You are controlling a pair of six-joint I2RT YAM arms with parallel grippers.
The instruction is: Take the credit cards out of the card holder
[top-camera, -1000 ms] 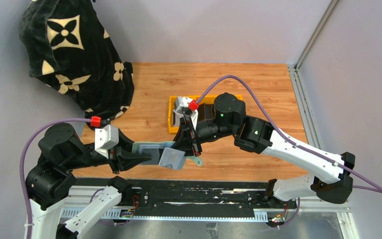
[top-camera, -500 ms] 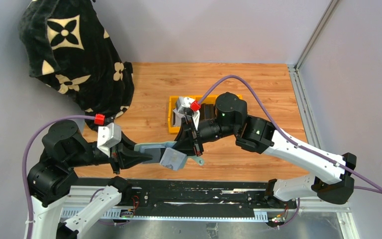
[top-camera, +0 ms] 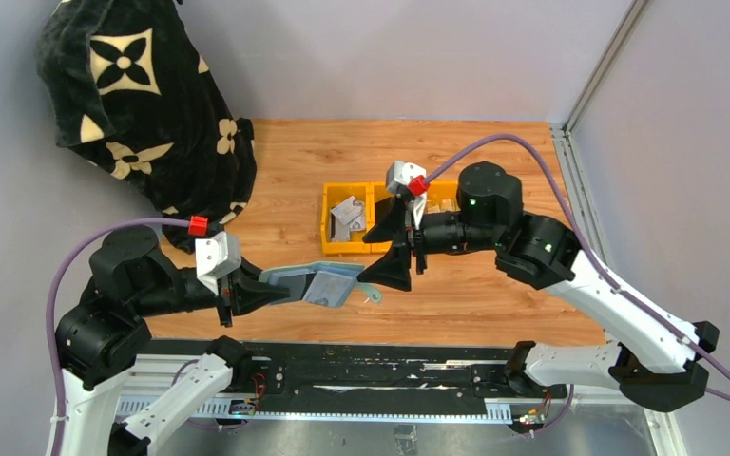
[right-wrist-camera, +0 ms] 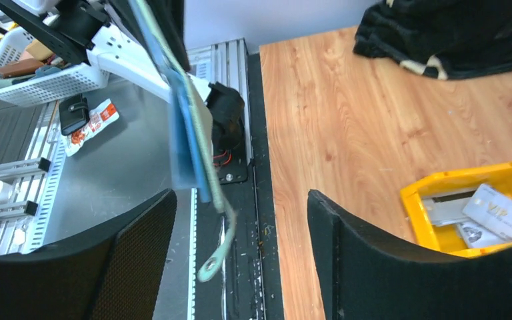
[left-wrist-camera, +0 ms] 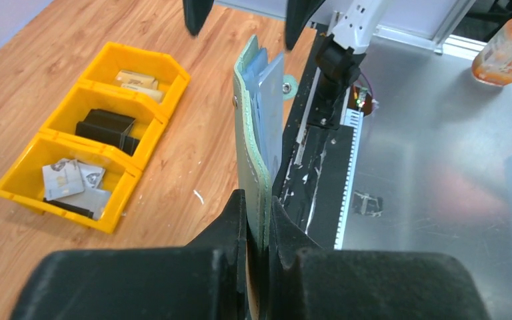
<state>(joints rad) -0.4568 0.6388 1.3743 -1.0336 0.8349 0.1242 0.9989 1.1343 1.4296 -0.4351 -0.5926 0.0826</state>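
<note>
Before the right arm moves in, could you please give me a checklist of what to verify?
1. Left gripper shut on the card holder, off the table: ok.
2. Right gripper open and empty: ok.
3. Holder's free end points toward the right gripper: ok.
4. Cards lying in the yellow bin's end compartment: ok.
5. Holder's pockets emptied: cannot tell, seen edge-on.

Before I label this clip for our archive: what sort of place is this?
Likely a robotics lab test cell: left arm and right arm at a wooden table, grey wall panels, yellow sorting bins.
</note>
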